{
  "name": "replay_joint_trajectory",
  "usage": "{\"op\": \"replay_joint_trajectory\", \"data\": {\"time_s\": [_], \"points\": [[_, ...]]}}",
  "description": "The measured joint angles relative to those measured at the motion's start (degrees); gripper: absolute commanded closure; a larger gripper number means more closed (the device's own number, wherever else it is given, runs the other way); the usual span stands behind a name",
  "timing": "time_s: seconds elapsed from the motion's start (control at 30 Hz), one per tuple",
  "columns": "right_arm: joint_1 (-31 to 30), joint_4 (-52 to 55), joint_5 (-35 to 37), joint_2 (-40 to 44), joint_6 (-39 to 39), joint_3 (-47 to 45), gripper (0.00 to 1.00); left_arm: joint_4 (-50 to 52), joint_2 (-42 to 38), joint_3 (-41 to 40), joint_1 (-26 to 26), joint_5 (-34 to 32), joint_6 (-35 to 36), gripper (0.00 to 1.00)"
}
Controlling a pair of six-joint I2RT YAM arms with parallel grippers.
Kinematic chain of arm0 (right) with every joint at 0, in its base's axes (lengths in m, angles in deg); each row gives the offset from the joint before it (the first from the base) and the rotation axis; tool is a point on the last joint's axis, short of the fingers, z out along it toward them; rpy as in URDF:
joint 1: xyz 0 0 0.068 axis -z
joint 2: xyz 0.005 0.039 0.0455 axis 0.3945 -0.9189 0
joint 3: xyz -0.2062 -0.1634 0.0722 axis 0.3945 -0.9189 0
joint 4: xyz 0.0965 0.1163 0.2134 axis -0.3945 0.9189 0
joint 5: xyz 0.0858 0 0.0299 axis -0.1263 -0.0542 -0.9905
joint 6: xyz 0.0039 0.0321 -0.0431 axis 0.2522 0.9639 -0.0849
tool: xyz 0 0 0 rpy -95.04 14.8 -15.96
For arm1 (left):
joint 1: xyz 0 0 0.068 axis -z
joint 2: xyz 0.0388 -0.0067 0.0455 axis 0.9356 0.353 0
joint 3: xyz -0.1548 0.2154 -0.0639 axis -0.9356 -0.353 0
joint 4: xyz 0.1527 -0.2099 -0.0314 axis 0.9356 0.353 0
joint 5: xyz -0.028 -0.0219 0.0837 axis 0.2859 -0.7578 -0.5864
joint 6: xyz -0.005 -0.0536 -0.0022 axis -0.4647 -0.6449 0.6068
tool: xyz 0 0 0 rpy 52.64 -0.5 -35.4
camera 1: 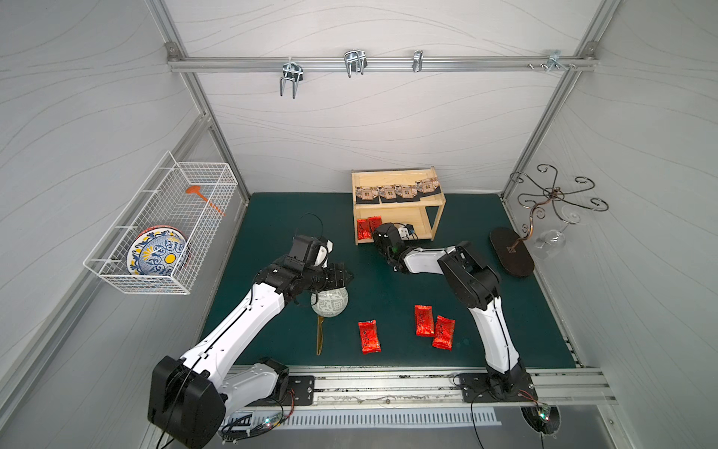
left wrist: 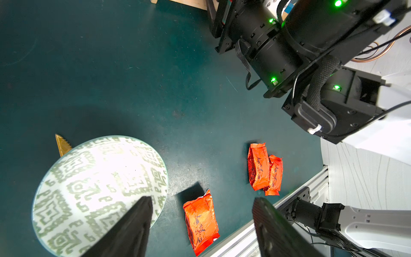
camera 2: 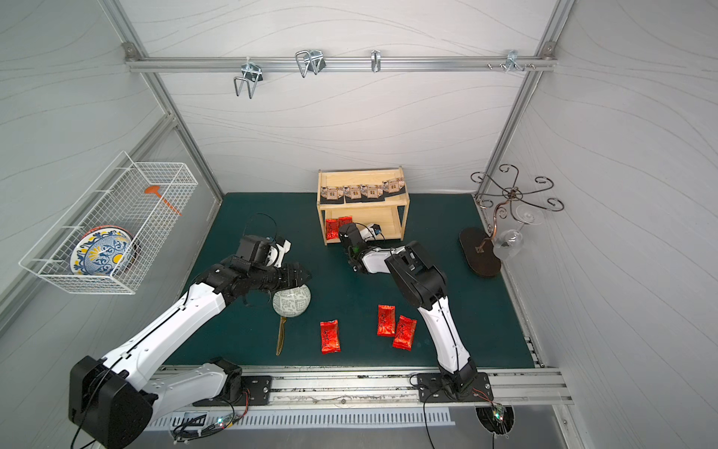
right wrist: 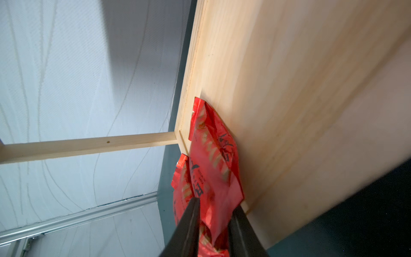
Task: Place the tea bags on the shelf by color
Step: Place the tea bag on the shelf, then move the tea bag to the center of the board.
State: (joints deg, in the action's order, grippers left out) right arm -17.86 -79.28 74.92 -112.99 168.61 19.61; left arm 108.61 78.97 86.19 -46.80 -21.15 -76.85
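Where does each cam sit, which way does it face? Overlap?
Both top views: high over the front rail, facing down and back at the mat and shelf; left arm, right arm show.
Left wrist: above the mat, facing down; open left gripper fingers, right arm show.
Right wrist: low at the shelf, facing along its lower tier; right gripper fingers parted around a red tea bag.
Shared: top and left wrist views show the patterned bowl, three loose red tea bags.

A robotics lab test cell. An aluminium-profile frame (camera 1: 380, 64) with white panel walls boxes in a green-matted counter (camera 1: 388, 291). The left arm (camera 1: 241, 318) and right arm (camera 1: 493, 330) are bolted to a slotted rail (camera 1: 388, 383) at the near edge, beside bare wiring and a circuit board (camera 1: 542, 414). Household items sit inside: wire basket (camera 1: 143, 289), wooden shelf (camera 1: 392, 173), glass stand (camera 1: 511, 252).
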Motion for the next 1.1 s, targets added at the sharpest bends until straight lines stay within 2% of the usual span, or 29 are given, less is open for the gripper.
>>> {"op": "replay_joint_trajectory", "data": {"time_s": [0.17, 0.33, 0.47, 0.57, 0.7, 0.87, 0.97, 1.1], "points": [[-0.07, -0.66, -0.70, 1.57, -0.46, -1.99, 0.49, 0.00, -0.24, 0.00, 0.00, -0.04, 0.00, 0.24], [-0.04, -0.17, -3.32, 6.08, -3.56, -7.23, 0.45, 0.00, -0.96, 0.00, 0.00, -0.07, 0.00, 0.24], [-0.90, 4.48, -6.05, 12.61, -10.88, -12.17, 0.43, 0.00, -1.22, 0.00, -0.02, -0.33, 0.00, 0.25], [-3.43, 11.43, -6.78, 20.02, -19.74, -14.16, 0.41, 0.07, -1.55, 0.00, -0.02, -1.05, -0.20, 0.26], [-10.01, 19.80, -6.01, 31.82, -32.41, -18.10, 0.41, 0.11, -2.67, -0.39, -0.04, -1.77, -1.18, 0.26], [-22.88, 32.87, -2.25, 41.90, -46.69, -23.58, 0.36, 0.85, -3.82, -2.14, -0.02, -2.45, -2.73, 0.26], [-32.06, 38.53, -0.59, 44.46, -52.11, -27.30, 0.25, 1.60, -3.85, -3.08, -0.04, -2.80, -3.37, 0.26], [-42.03, 44.85, 1.73, 43.85, -55.63, -28.85, 0.04, 2.19, -3.85, -3.43, -0.02, -3.10, -4.02, 0.26]]}}
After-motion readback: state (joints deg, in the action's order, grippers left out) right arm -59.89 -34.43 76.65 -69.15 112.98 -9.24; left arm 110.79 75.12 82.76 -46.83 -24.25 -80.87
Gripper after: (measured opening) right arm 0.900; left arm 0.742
